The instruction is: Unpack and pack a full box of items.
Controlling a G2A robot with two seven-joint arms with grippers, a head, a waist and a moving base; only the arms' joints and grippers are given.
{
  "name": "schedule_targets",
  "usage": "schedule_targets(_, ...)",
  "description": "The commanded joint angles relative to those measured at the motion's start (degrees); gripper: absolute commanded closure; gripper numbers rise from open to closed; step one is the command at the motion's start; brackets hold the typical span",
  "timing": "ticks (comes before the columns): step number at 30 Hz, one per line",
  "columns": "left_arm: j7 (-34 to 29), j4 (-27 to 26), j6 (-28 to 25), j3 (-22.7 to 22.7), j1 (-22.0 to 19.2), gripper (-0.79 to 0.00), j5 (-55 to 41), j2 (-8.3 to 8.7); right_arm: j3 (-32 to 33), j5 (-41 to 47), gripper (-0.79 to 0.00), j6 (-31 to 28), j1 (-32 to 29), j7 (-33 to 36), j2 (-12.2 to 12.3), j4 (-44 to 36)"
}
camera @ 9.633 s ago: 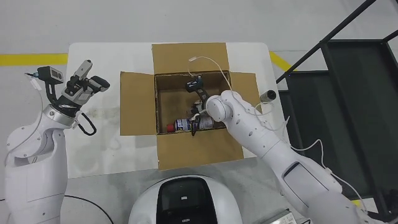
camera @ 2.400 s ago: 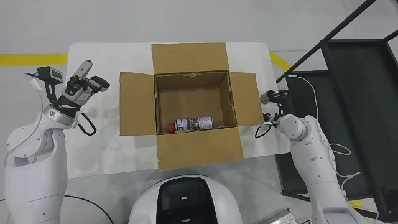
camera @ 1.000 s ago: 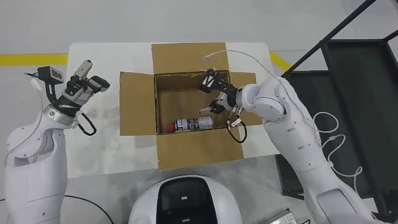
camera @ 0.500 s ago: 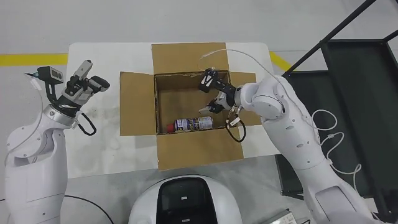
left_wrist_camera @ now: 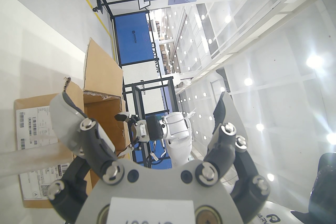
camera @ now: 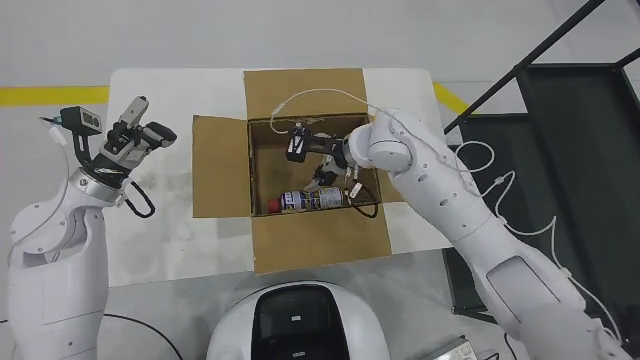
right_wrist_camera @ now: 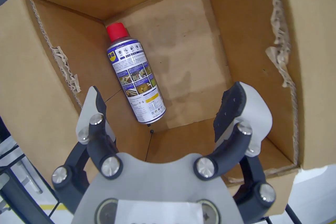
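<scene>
An open cardboard box [camera: 222, 165] stands on the white table, flaps spread. A spray can [camera: 311, 199] with a red cap and blue label lies on its side on the box floor by the near wall; the right wrist view shows the can [right_wrist_camera: 135, 76] alone in there. My right gripper [camera: 325, 165] hangs open over the box, above the can, and its fingers [right_wrist_camera: 231, 107] hold nothing. My left gripper [camera: 150, 130] is raised over the table's left end, open and empty, its fingers [left_wrist_camera: 67, 114] pointing towards the box [left_wrist_camera: 39, 130].
A black metal rack [camera: 560, 110] stands just off the table's right edge. The right arm's white cable [camera: 320, 95] loops over the box's far flap. Bare table top [camera: 160, 230] lies left of the box.
My right arm has swung from the box's right side leftwards to over the middle of the box. Earlier it was out by the rack. The left arm and the can have not moved.
</scene>
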Motion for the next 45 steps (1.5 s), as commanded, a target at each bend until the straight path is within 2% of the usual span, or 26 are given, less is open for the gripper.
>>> schedule_targets(1, 0.0, 0.0, 0.0, 0.0, 0.0, -0.785, 0.0, 0.0, -3.3, 1.19, -0.785, -0.57, 2.33, -0.57, -0.74, 4.1)
schedule_targets(6, 0.0, 0.0, 0.0, 0.0, 0.0, -0.785, 0.0, 0.0, -8.44, 3.69, -0.785, -1.63, 6.56, -1.63, -2.53, 12.22)
schedule_targets(12, 0.0, 0.0, 0.0, 0.0, 0.0, -0.785, 0.0, 0.0, -12.91, 4.36, -0.785, -1.69, 9.42, -1.69, -4.18, 17.74)
schedule_targets(22, 0.0, 0.0, 0.0, 0.0, 0.0, -0.785, 0.0, 0.0, -18.2, 3.97, -0.785, -0.13, 12.25, -2.49, -7.12, 24.37)
schedule_targets(37, 0.0, 0.0, 0.0, 0.0, 0.0, -0.785, 0.0, 0.0, -24.73, 2.27, -0.785, 0.31, 15.01, -7.3, -13.1, 36.11)
schedule_targets(38, 0.0, 0.0, 0.0, 0.0, 0.0, -0.785, 0.0, 0.0, -24.97, 2.19, -0.634, 0.11, 15.21, -7.58, -13.43, 36.78)
schedule_targets(39, 0.0, 0.0, 0.0, 0.0, 0.0, -0.785, 0.0, 0.0, -25.17, 2.14, -0.342, -0.06, 15.39, -7.9, -13.74, 37.47)
schedule_targets(41, 0.0, 0.0, 0.0, 0.0, 0.0, -0.785, 0.0, 0.0, -25.42, 2.04, 0.0, -0.23, 15.74, -8.62, -14.28, 38.88)
schedule_targets(45, 0.0, 0.0, 0.0, 0.0, 0.0, -0.785, 0.0, 0.0, -25.74, 1.99, 0.0, -0.89, 16.26, -9.85, -15.16, 41.09)
